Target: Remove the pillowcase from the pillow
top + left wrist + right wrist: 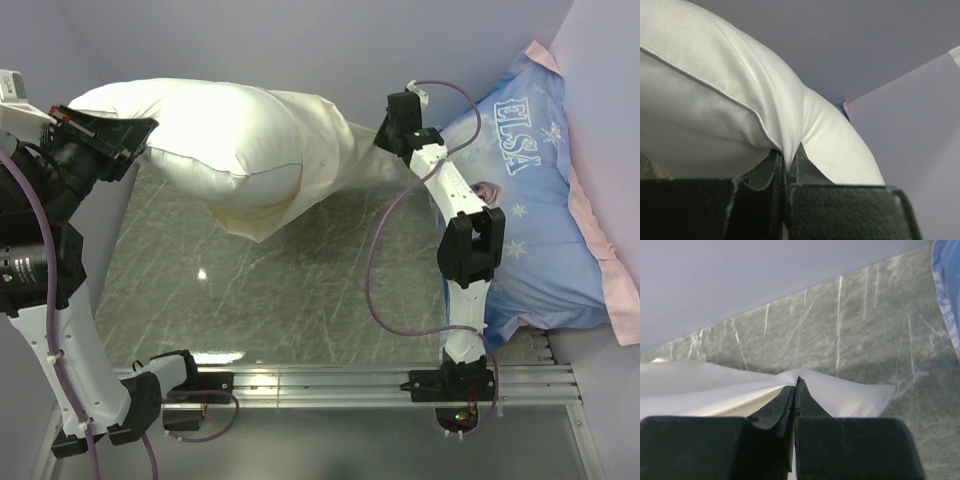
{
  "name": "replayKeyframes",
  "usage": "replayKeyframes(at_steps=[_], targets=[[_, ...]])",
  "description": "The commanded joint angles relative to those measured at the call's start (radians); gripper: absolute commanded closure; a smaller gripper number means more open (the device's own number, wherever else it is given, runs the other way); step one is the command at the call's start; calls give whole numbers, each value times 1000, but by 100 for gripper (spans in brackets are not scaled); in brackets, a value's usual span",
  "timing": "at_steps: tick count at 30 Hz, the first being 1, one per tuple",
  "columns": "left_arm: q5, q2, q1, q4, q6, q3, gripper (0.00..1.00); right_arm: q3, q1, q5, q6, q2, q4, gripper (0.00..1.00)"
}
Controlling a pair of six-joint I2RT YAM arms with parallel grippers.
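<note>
Pinching end of pillow (200, 130) in left gripper (787, 156), jaws pressed together on white fabric; right gripper (796, 386) clamped likewise on pillowcase (330, 150) edge. Held stretched between arms, above table (300, 295). Judged about halfway: left part bared, right part not yet out of sleeve.

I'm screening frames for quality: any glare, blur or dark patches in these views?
Top external: sharp, two glare spots on the glossy table. Left wrist: left tool dark and soft-edged against the brightly lit pillow. Right wrist: right tool likewise near-black; pillowcase bright, not blown out.
</note>
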Motion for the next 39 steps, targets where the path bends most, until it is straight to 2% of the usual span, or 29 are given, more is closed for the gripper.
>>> replayKeyframes(at_steps=[1,9,14,23,31,39], targets=[[-64,-92,1,205,6,50,100,94,-61,100,-17,55,-25,100],[-190,-158,-70,158,55,67,99,285,-64,136,-67,168,-57,100],[-237,-181,-139,165,54,53,100,247,-64,131,-75,170,-2,100],[-340,-216,-206,130,71,96,100,292,-74,101,-63,250,-7,100],[-363,-251,-256,130,63,55,99,267,-82,91,-72,277,13,100],[-400,-241,-300,86,71,191,100,286,-93,88,-81,322,0,100]])
